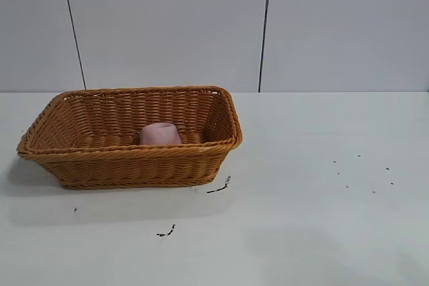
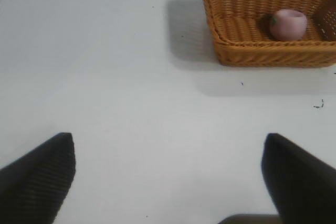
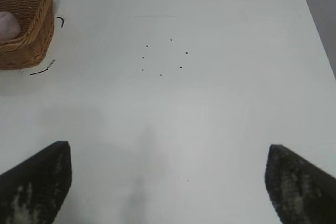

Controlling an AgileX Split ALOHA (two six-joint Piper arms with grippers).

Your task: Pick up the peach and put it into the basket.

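Note:
The pale pink peach (image 1: 160, 134) lies inside the orange-brown wicker basket (image 1: 127, 165) at the left of the table. It also shows in the left wrist view (image 2: 287, 24) with a small green leaf, inside the basket (image 2: 262, 51), and partly in the right wrist view (image 3: 8, 25) inside the basket (image 3: 37, 30). My left gripper (image 2: 168, 177) is open and empty over bare table, well away from the basket. My right gripper (image 3: 168, 179) is open and empty over bare table. Neither arm shows in the exterior view.
The white table (image 1: 301, 219) carries small black marks (image 1: 220, 187) beside the basket, one more nearer the front (image 1: 166, 232) and scattered specks (image 1: 365, 172) to the right. A grey panelled wall stands behind.

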